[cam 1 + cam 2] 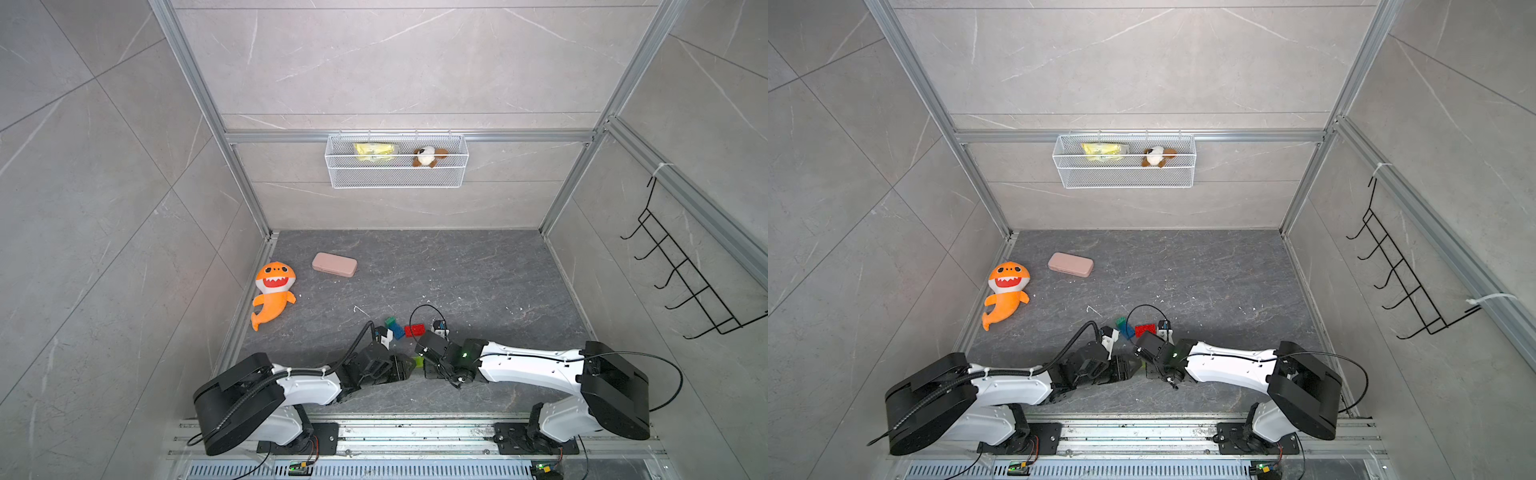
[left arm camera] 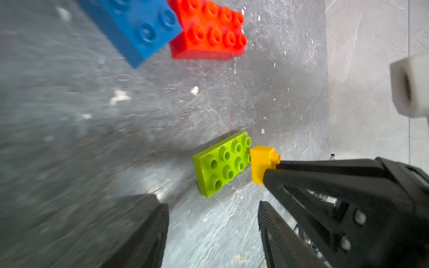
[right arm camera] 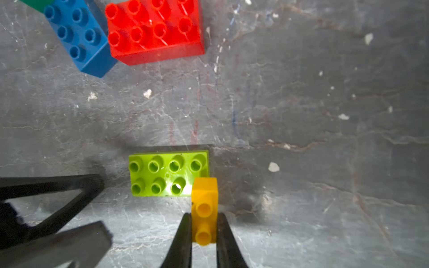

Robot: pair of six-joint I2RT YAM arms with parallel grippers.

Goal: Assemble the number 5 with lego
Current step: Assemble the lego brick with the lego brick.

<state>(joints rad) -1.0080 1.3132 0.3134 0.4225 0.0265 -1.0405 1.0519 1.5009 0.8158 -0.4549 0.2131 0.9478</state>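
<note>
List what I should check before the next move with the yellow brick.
1. Right end effector shut on small yellow plastic brick: ok.
2. Yellow brick at one end of the flat lime green studded brick: ok.
3. Yellow brick seated on its studs: cannot tell.
4. Left end effector bracing lime brick: not ok, open and apart.
5. Red studded brick and blue studded brick away from lime brick: ok.

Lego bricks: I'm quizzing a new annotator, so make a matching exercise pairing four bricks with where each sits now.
Bricks:
1. yellow brick
2. lime green brick
3. blue brick
4. red brick

Places:
A. beside the dark green brick
B. lying flat ahead of the open left gripper
C. clamped in the right gripper
D. beside the blue brick

Pairs: 1-C, 2-B, 3-A, 4-D
</note>
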